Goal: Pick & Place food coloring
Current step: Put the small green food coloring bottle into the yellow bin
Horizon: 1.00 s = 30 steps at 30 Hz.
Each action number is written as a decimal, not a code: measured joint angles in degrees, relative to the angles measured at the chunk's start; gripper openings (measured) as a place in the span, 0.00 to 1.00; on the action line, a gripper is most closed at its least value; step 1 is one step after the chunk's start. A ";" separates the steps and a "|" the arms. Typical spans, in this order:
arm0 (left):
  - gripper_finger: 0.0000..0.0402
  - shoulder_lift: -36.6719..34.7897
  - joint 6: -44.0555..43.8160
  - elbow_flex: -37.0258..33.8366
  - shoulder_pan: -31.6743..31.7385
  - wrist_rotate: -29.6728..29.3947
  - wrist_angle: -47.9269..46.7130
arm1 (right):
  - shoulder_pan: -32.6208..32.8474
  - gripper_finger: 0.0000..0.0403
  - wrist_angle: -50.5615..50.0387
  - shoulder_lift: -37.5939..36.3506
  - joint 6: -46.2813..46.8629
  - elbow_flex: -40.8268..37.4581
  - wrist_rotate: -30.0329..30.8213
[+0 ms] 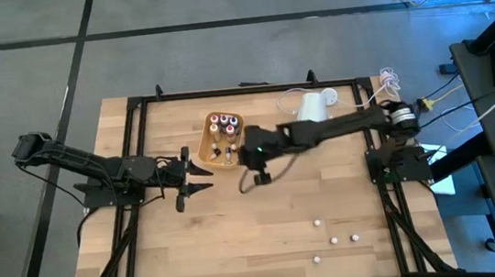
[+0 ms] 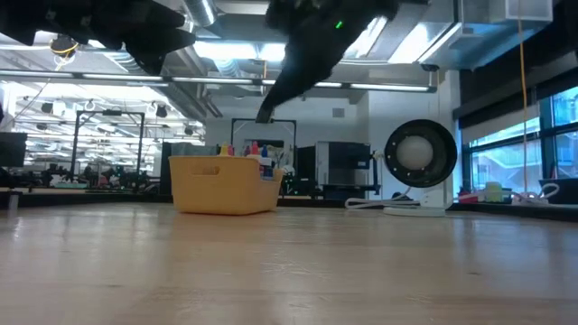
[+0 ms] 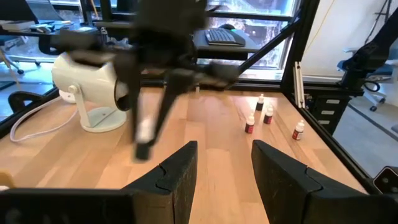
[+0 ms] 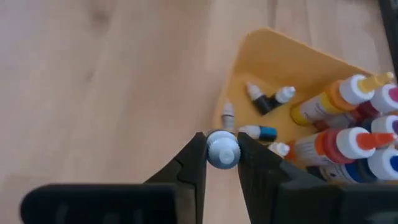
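A small food coloring bottle [image 4: 222, 150] with a white cap sits between the fingers of my right gripper [image 4: 222, 163], which is shut on it above the near right corner of the yellow tray [image 1: 206, 148]. More food coloring bottles [image 4: 348, 118] stand and lie in the tray. Several tiny bottles [image 1: 335, 239] stand on the table at the near right, also seen in the left wrist view [image 3: 250, 124]. My left gripper [image 1: 198, 179] waits open, left of the tray, with nothing between its fingers [image 3: 180, 168]. My right gripper pinches the small bottle by its white cap [image 4: 222, 149] between the two fingertips. The fingers slant down from the table's right side. The bottle is lifted clear, over the tray's corner; the cap hides its body in the wrist view.
A large white cylinder [image 1: 312, 107] on a stand with a white cord lies behind the tray at the far right. Black frame rails [image 1: 138, 150] run along the table's left, right and far sides. Bare wood lies between the tray and the loose bottles.
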 joint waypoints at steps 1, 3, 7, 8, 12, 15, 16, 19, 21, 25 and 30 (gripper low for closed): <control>0.37 -0.01 0.00 0.00 0.00 0.00 0.01 | -1.04 0.19 -0.25 1.45 -0.18 1.07 -0.67; 0.37 0.00 0.00 0.00 0.00 0.00 -0.23 | -2.89 0.19 0.02 4.37 -0.86 3.11 -0.83; 0.37 -0.02 0.00 0.00 0.00 0.00 -0.50 | -5.94 0.19 3.10 9.12 -2.90 4.49 -1.38; 0.37 -0.02 0.00 0.00 0.00 0.00 -0.50 | -6.61 0.19 3.96 9.85 -2.99 4.52 -2.02; 0.37 0.00 0.00 0.00 0.00 0.00 -0.60 | -8.47 0.19 5.20 11.78 -3.05 4.55 -2.51; 0.37 0.00 0.00 0.00 0.00 0.00 -0.73 | -9.40 0.19 6.27 12.56 -3.11 4.57 -2.60; 0.37 -0.01 0.00 0.00 0.00 0.00 -0.72 | -9.62 0.19 6.25 12.87 -3.12 4.57 -2.62; 0.37 0.00 0.00 0.00 0.00 0.00 -1.01 | -10.24 0.19 6.33 13.78 -2.97 4.38 -2.60; 0.37 0.00 0.00 0.00 0.00 -0.26 -1.28 | -10.31 0.19 7.64 14.95 -3.03 4.37 -2.60; 0.37 0.00 0.00 0.00 0.00 -0.62 -1.50 | -10.27 0.19 7.97 16.30 -3.13 4.35 -2.36; 0.37 -0.01 0.00 0.00 -0.02 -1.05 -1.48 | -10.23 0.21 7.57 16.85 -3.12 4.33 -2.30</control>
